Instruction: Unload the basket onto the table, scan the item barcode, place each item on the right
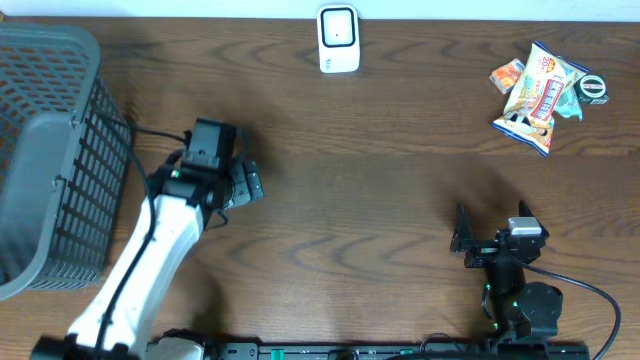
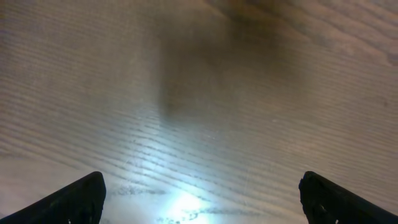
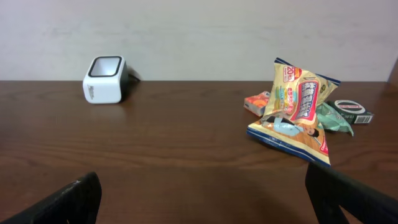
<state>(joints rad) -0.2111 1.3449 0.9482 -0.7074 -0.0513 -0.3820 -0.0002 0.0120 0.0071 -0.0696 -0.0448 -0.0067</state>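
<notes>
Closest to the overhead camera is the white left arm (image 1: 150,250), rising from the near edge. The left gripper (image 1: 252,186) is spread wide and empty, beside a grey plastic basket (image 1: 40,150) with mesh walls. The right gripper (image 1: 458,232) is also spread wide and holds nothing. The item to scan, I judge, is the snack bag (image 1: 540,95), at the far right corner of the table (image 1: 350,200) and well apart from both grippers. The scanner (image 1: 338,40) stands at the far edge, in the middle.

From the left wrist, only two dark fingers (image 2: 68,202) show in the lower corners. Between them is bare wood grain with a bright glare spot and nothing to take.

From the right wrist, the scanner is a small white box with rounded corners and a dark window on top. The bag is puffy, glossy, crinkled foil, and it leans on an orange packet (image 3: 257,101) and a green packet (image 3: 333,118).

Several things could go wrong. Smooth foil can slip out of a pinch, or the filled bag can bulge away from the fingers. The packets touch the bag, so a reach may drag them too. No barcode shows on it, so it may face down and need turning. Shiny wrinkles can also spoil the reading. The scanner looks light, so a bump could push it.
</notes>
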